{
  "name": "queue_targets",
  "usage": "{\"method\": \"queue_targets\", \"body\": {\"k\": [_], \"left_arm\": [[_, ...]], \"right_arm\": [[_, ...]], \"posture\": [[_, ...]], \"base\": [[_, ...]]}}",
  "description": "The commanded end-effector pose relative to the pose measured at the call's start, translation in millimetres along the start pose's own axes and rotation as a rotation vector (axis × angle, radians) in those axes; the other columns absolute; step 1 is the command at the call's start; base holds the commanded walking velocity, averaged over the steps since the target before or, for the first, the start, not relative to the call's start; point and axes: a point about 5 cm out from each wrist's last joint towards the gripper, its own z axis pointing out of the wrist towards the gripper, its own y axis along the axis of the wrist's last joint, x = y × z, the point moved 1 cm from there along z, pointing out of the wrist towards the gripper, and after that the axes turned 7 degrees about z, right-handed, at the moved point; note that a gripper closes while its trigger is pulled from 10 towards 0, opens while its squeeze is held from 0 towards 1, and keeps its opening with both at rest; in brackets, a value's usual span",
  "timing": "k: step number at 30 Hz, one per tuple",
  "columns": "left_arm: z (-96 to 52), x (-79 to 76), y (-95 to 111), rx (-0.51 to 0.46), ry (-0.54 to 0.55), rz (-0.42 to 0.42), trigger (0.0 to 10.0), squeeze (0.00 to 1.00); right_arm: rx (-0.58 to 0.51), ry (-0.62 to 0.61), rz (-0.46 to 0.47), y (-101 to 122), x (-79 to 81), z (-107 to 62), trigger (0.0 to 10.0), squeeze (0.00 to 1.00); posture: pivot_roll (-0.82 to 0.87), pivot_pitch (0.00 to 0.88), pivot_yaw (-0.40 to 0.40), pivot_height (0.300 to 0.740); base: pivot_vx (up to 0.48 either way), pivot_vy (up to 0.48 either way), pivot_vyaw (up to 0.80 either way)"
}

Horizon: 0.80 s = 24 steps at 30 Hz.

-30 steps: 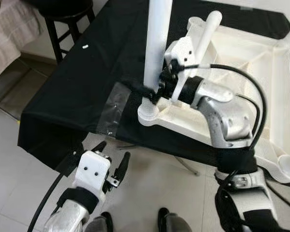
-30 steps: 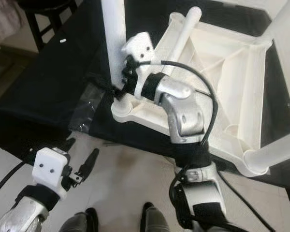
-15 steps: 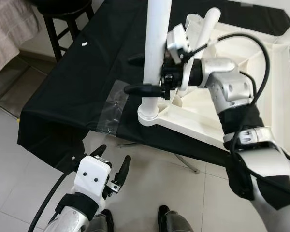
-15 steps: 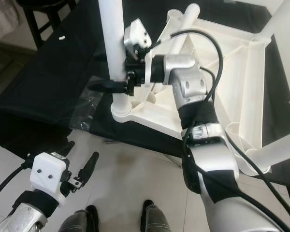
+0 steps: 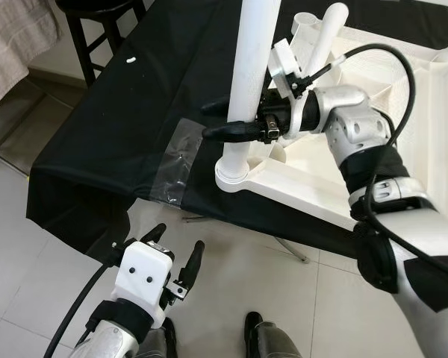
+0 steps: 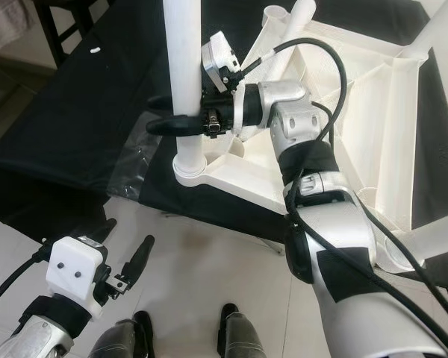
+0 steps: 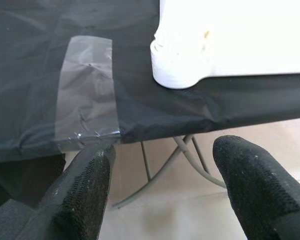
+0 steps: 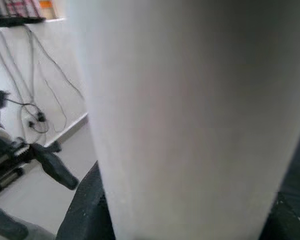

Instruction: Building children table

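- The right gripper (image 5: 231,119) has its two black fingers around the white table leg (image 5: 252,67), grasping it.
- The leg stands upright in a corner socket of the upside-down white tabletop (image 5: 343,186), on a black cloth (image 5: 119,119).
- The left gripper (image 5: 172,253) is at about table height in front of the table's edge, fingers spread apart.

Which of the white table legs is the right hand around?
The upright leg in the near-left corner socket of the upturned table; the right hand straddles it low down. The loose leg lies slanted inside the frame.
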Motion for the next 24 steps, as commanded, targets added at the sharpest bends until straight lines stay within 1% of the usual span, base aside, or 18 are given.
{"method": "queue_targets", "body": {"k": [1, 2, 4, 5, 6, 7, 8, 9, 10, 12, 13, 14, 15, 20, 21, 22, 23, 24], "left_arm": [[-1.7, -1.7, -7, 0.040, -0.003, -0.011, 10.0, 0.00], [-1.7, -1.7, -7, 0.040, -0.003, -0.011, 10.0, 0.00], [-0.8, -1.8, -7, 0.039, -0.002, -0.010, 10.0, 0.00], [-0.2, -1.6, -7, 0.038, -0.003, -0.010, 10.0, 0.00], [-0.2, -1.6, -7, 0.038, -0.003, -0.010, 10.0, 0.00], [0.3, -0.4, -8, 0.037, -0.004, -0.007, 10.0, 0.00], [0.8, 0.8, -8, 0.036, -0.005, -0.005, 10.0, 0.00], [0.8, 0.8, -8, 0.036, -0.005, -0.005, 10.0, 0.00], [1.2, 1.7, -9, 0.036, -0.006, -0.004, 10.0, 0.00], [1.2, 1.7, -9, 0.036, -0.006, -0.004, 10.0, 0.00], [2.4, 2.2, -9, 0.035, -0.011, -0.002, 10.0, 0.00], [2.4, 2.2, -9, 0.035, -0.011, -0.002, 10.0, 0.00], [5.2, 1.9, -11, 0.033, -0.020, -0.001, 10.0, 0.00], [9.3, 1.7, -14, 0.033, -0.030, 0.002, 10.0, 0.00], [10.1, 2.2, -15, 0.034, -0.027, 0.006, 10.0, 0.00], [10.1, 2.2, -15, 0.034, -0.027, 0.006, 10.0, 0.00], [9.9, 3.0, -15, 0.035, -0.021, 0.009, 10.0, 0.00], [9.3, 4.1, -15, 0.036, -0.015, 0.013, 10.0, 0.00]], "right_arm": [[-0.020, -0.132, -0.022, -6, -2.4, -8.1, 0.0, 0.00], [-0.020, -0.132, -0.022, -6, -2.4, -8.1, 0.0, 0.00], [-0.045, -0.236, 0.022, -16, 1.9, -6.8, 0.0, 0.00], [-0.050, -0.368, 0.078, -33, 13.9, 1.3, 0.0, 0.00], [-0.050, -0.368, 0.078, -33, 13.9, 1.3, 0.0, 0.00], [-0.004, -0.763, 0.146, -62, 25.2, 12.0, 0.0, 0.00], [0.017, -0.979, 0.246, -89, 62.4, 25.9, 0.0, 0.00], [0.017, -0.979, 0.246, -89, 62.4, 25.9, 0.0, 0.00], [0.016, -1.126, 0.320, -98, 87.9, 28.1, 0.0, 0.00], [0.016, -1.126, 0.320, -98, 87.9, 28.1, 0.0, 0.00], [0.024, -1.208, 0.368, -103, 102.4, 30.0, 0.0, 0.00], [0.024, -1.208, 0.368, -103, 102.4, 30.0, 0.0, 0.00], [-0.003, -1.175, 0.390, -102, 104.0, 43.3, 0.0, 0.00], [-0.035, -1.136, 0.392, -99, 95.0, 58.2, 0.0, 0.00], [-0.050, -1.113, 0.386, -95, 90.5, 60.3, 10.0, 0.00], [-0.050, -1.113, 0.386, -95, 90.5, 60.3, 10.0, 0.00], [-0.053, -1.092, 0.392, -90, 89.4, 58.5, 10.0, 0.27], [-0.065, -1.052, 0.387, -83, 85.5, 55.1, 10.0, 1.00]], "posture": [[0.06, 0.329, -0.062, 0.740], [0.06, 0.329, -0.062, 0.740], [0.05, 0.324, -0.070, 0.740], [0.05, 0.322, -0.070, 0.740], [0.05, 0.322, -0.070, 0.740], [0.04, 0.320, -0.058, 0.740], [0.03, 0.320, -0.051, 0.740], [0.03, 0.320, -0.051, 0.740], [0.03, 0.320, -0.051, 0.740], [0.03, 0.320, -0.051, 0.740], [0.02, 0.316, -0.043, 0.740], [0.02, 0.316, -0.043, 0.740], [0.01, 0.285, -0.026, 0.740], [0.01, 0.267, -0.030, 0.740], [0.02, 0.269, -0.035, 0.740], [0.02, 0.269, -0.035, 0.740], [0.02, 0.271, -0.036, 0.740], [0.03, 0.276, -0.042, 0.740]], "base": [[0.000, 0.000, 0.00], [0.000, 0.000, 0.00], [0.000, 0.000, 0.00], [0.000, 0.000, 0.00], [0.000, 0.000, 0.00], [0.000, 0.000, 0.00], [0.000, 0.000, 0.00], [0.000, 0.000, 0.00], [0.000, 0.000, 0.00], [0.000, 0.000, 0.00], [0.000, 0.000, 0.00], [0.000, 0.000, 0.00], [0.000, 0.000, 0.00], [0.000, 0.000, 0.00], [0.000, 0.000, 0.00], [0.000, 0.000, 0.00], [0.000, 0.000, 0.00], [0.000, 0.000, 0.00]]}}
